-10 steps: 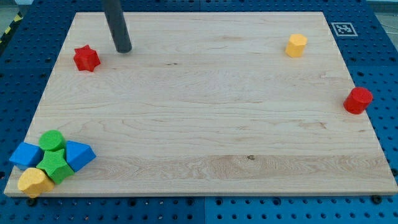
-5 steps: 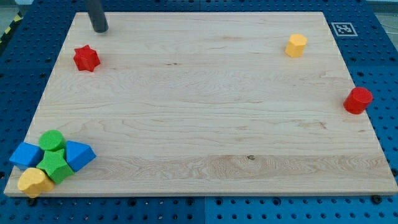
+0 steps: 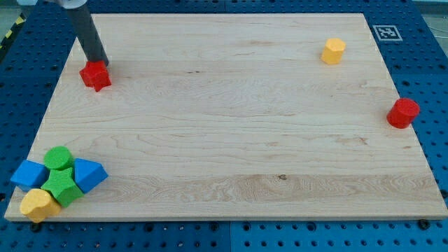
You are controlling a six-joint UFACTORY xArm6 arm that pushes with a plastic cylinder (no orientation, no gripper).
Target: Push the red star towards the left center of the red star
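The red star [image 3: 96,77] lies near the top left of the wooden board [image 3: 231,119]. My tip [image 3: 99,62] touches the star's upper edge, with the dark rod rising up and to the left out of the view's top.
A yellow hexagon block [image 3: 334,50] sits at the top right and a red cylinder [image 3: 403,113] at the right edge. At the bottom left corner are clustered a blue block [image 3: 29,173], a green cylinder [image 3: 59,158], a green block [image 3: 62,187], a blue block [image 3: 89,174] and a yellow block [image 3: 38,204].
My tip moved left from beside the star to just beyond it, then slid level against its upper edge. The star has shifted slightly downward.
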